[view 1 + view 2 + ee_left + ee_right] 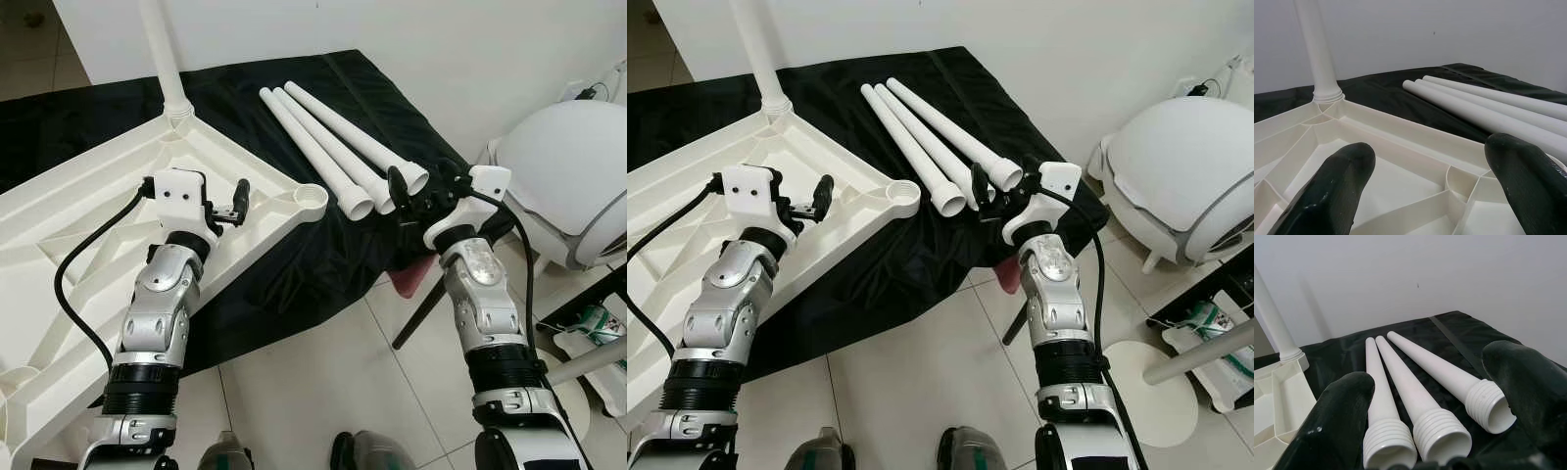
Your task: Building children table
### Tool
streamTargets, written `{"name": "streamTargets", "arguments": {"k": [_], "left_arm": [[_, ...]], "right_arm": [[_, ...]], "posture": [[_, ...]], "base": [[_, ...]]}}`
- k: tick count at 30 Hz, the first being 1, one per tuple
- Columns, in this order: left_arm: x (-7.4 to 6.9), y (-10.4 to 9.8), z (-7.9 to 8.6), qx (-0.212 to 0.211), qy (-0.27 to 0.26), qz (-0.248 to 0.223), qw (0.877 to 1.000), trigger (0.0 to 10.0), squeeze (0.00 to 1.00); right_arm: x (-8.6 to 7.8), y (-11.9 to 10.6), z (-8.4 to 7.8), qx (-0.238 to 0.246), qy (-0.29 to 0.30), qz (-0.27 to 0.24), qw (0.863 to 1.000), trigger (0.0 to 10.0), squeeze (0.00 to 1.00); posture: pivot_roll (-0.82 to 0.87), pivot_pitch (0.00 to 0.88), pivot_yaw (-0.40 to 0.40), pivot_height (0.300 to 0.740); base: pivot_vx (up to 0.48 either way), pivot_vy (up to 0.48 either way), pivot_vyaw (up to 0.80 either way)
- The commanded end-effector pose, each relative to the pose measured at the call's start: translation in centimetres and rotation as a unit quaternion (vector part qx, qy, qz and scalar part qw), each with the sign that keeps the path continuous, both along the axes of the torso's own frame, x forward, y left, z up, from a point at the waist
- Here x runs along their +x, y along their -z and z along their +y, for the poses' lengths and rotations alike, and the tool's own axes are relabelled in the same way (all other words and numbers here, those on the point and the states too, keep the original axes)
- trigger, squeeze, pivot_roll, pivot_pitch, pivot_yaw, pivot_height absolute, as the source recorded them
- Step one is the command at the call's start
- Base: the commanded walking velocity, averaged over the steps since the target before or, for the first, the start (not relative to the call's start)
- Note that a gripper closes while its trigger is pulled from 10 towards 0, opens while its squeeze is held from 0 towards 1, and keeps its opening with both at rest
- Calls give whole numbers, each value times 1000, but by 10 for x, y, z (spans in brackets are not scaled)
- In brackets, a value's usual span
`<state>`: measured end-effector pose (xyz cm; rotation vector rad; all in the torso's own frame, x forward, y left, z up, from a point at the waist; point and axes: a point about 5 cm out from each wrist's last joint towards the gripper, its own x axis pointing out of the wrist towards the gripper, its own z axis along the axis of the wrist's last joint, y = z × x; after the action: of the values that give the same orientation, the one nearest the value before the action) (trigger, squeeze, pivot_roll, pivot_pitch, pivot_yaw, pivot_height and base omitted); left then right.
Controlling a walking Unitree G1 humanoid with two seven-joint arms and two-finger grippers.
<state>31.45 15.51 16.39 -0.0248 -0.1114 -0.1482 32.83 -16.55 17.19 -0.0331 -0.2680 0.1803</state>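
White plastic legs (338, 147), three loose, lie side by side on the black cloth (294, 264), threaded ends toward me at 1 o'clock. I reckon they're light, stiff and slick; best grip is mid-shaft. Right tool (1422, 431) is spread just behind their open ends, holding nothing. Left tool (1430, 191) is spread over the upturned table top (88, 245) at 10 o'clock; its near corner socket (312, 199) is empty, one leg (165, 59) already fitted.

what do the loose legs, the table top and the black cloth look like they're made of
Loose legs: likely molded plastic, matte off-white, with threaded hollow ends. Table top: apparently the same plastic, its underside ribbed. Black cloth: thin glossy sheet, creased, perhaps plastic or coated fabric.
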Motion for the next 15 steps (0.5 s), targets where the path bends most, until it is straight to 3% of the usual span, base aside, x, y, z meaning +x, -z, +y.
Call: {"name": "streamTargets", "arguments": {"k": [1,15], "left_arm": [[-1,-1,-1,2,12,-5,1000,10000,0],[-1,-1,-2,-1,13,-8,1000,10000,0]], "right_arm": [[-2,1,0,-2,1,2,1000,10000,0],[-2,1,0,-5,-1,2,1000,10000,0]], "posture": [[-51,0,3,740],[-54,0,-2,740]], "base": [[244,0,0],[245,0,0]]}}
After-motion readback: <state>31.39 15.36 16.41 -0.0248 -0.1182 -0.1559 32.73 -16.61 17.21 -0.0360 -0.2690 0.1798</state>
